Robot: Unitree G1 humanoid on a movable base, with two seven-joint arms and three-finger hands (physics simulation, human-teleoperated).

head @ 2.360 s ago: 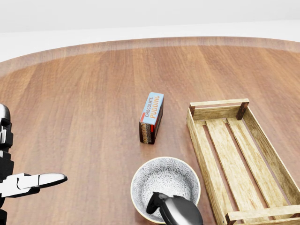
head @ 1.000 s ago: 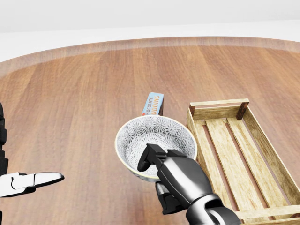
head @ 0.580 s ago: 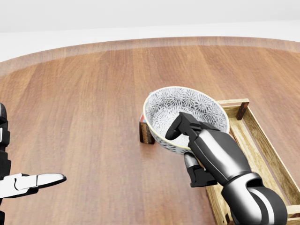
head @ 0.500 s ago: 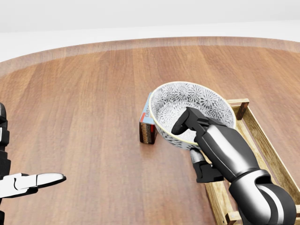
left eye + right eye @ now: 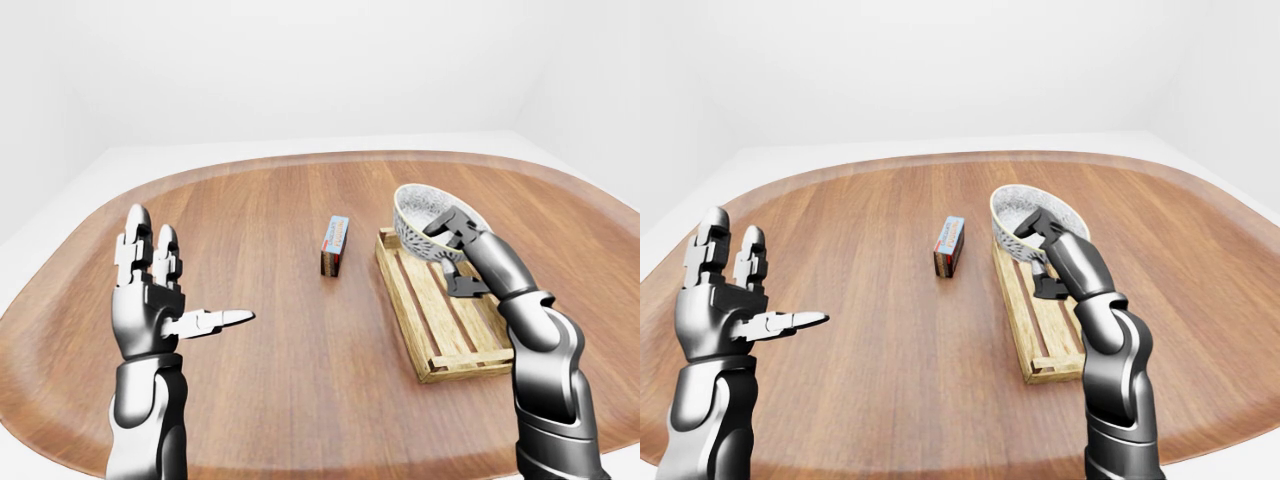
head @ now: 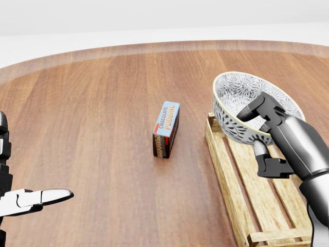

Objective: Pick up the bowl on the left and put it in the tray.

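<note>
A patterned grey-and-white bowl (image 6: 237, 109) is held tilted in the air over the far end of the wooden slatted tray (image 6: 257, 195), at the right of the head view. My right hand (image 6: 262, 135) is shut on its rim, fingers inside, thumb under the bowl. The tray's far end is hidden behind the bowl. My left hand (image 5: 160, 295) stands open at the left, fingers up and thumb pointing right, holding nothing.
A chocolate pudding box (image 6: 166, 129) stands on edge on the round wooden table (image 6: 92, 113), just left of the tray. The table edge (image 5: 60, 260) curves round at the left in the left-eye view.
My right hand has lifted the bowl from the near table and carried it up and to the right, from beside the pudding box to above the tray. The left hand has stayed put.
</note>
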